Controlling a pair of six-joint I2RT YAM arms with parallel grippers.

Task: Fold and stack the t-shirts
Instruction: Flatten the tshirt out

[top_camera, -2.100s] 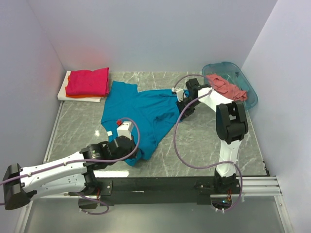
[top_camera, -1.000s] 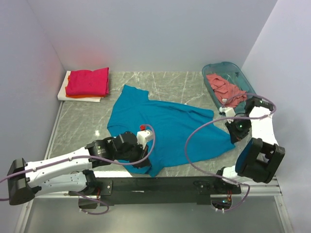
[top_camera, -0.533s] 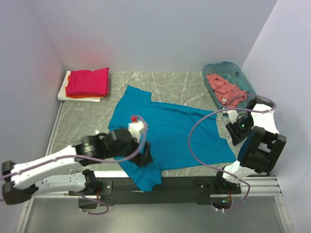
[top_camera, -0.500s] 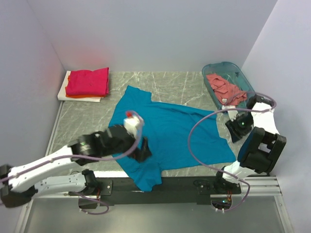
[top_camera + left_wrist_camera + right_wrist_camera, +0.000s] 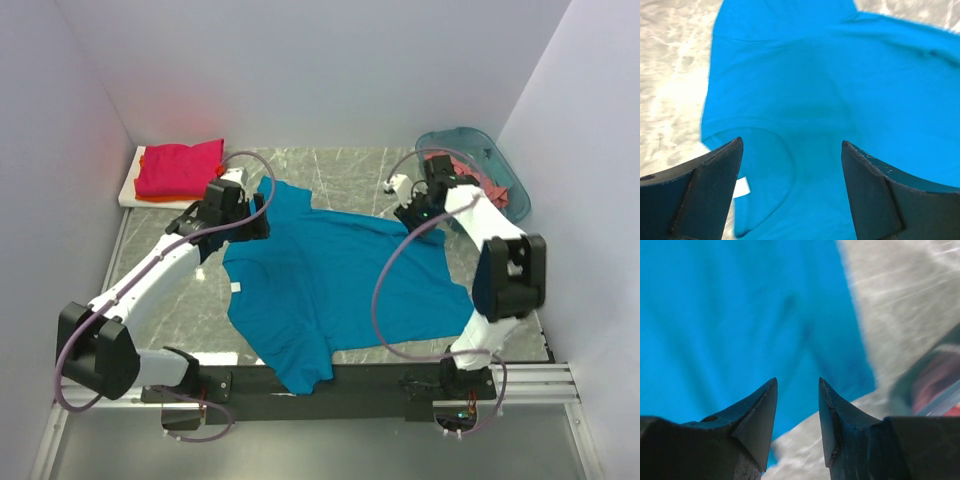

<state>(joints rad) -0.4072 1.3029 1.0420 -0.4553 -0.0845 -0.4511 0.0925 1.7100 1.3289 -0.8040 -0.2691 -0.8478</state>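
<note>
teal-blue t-shirt (image 5: 330, 280) lies spread, lightly wrinkled, white neck tag (image 5: 237, 288) showing, 1 corner past the near edge of the table (image 5: 160, 250). left gripper (image 5: 791, 145) gapes wide, empty; right gripper (image 5: 797, 382) slightly parted, empty.

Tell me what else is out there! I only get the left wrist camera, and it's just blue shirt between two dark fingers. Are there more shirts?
Observer: Yes. In the far left corner a folded magenta shirt lies on an orange shirt, on a white shirt.
Operator: Any more?
Observer: A salmon-pink shirt sits crumpled in the teal basket at the far right.
Operator: Where's the other arm?
Observer: Its fingers hover near the basket, over the right edge of the blue shirt. They are apart and hold nothing.
</note>
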